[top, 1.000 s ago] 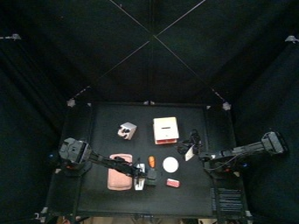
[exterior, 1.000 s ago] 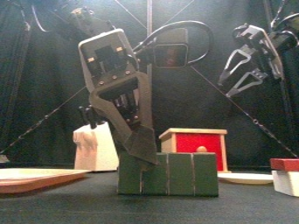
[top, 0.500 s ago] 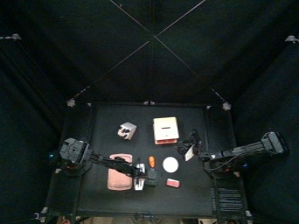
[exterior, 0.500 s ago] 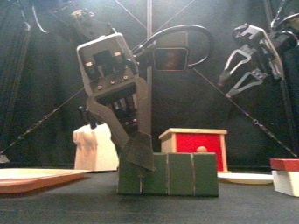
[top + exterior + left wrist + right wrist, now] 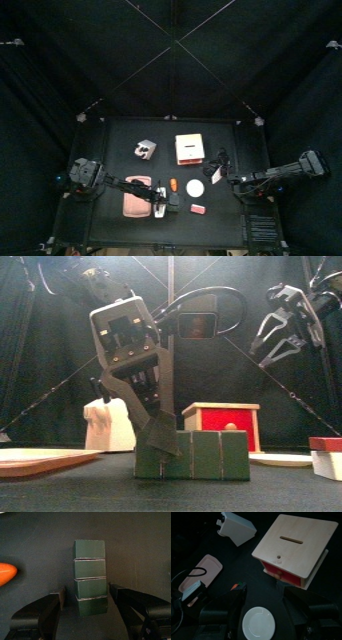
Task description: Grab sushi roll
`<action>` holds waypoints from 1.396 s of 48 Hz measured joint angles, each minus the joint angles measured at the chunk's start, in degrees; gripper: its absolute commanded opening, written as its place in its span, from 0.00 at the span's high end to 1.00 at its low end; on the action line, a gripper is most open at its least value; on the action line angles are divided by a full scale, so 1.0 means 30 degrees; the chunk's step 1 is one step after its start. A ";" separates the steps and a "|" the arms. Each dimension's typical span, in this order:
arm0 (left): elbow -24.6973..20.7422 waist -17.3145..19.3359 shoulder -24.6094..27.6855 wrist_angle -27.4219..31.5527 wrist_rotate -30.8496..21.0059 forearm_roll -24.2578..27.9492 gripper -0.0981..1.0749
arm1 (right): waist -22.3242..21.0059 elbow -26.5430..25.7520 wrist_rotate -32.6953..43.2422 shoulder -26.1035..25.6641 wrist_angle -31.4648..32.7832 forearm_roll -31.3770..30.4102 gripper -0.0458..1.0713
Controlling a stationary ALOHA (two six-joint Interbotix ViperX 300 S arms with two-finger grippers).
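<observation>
Straddling the dark green sushi roll (image 5: 89, 578) with jaws spread, the left gripper (image 5: 89, 612) is lowered, seemingly not yet closed, so grasping remains.

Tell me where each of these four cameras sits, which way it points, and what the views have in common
Top view: high overhead, angled down at the table; both arms enter from the sides.
Front view: table height at the front edge, looking level; the left gripper drops onto the green sushi roll, the right gripper hangs raised.
Left wrist view: on the left arm, looking down; open jaws straddle the sushi roll.
Right wrist view: on the right arm, facing down at the wooden box and white plate.
Shared: front and left wrist views both show the sushi roll.
</observation>
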 measured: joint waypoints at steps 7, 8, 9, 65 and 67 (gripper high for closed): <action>0.0000 -0.0029 0.0029 -0.0029 0.0000 0.0000 0.11 | -0.0029 0.0000 0.0000 -0.0029 0.0000 0.0000 0.19; 0.0000 -0.0029 0.0029 0.0000 -0.0029 0.0000 0.13 | -0.0029 0.0000 -0.0029 0.0000 0.0000 0.0000 0.19; 0.0000 -0.0029 0.0029 0.0000 0.0000 0.0000 0.14 | -0.0029 0.0000 -0.0029 -0.0029 0.0000 0.0000 0.19; -0.0439 -0.0146 -0.1260 0.1904 0.0029 -0.0059 0.47 | -0.0029 0.0117 0.0059 0.0029 0.0029 0.0469 0.19; -0.0439 -0.0146 -0.1260 0.1904 0.0000 -0.0029 0.47 | -0.0029 0.0146 0.0059 0.0059 0.0000 0.0469 0.19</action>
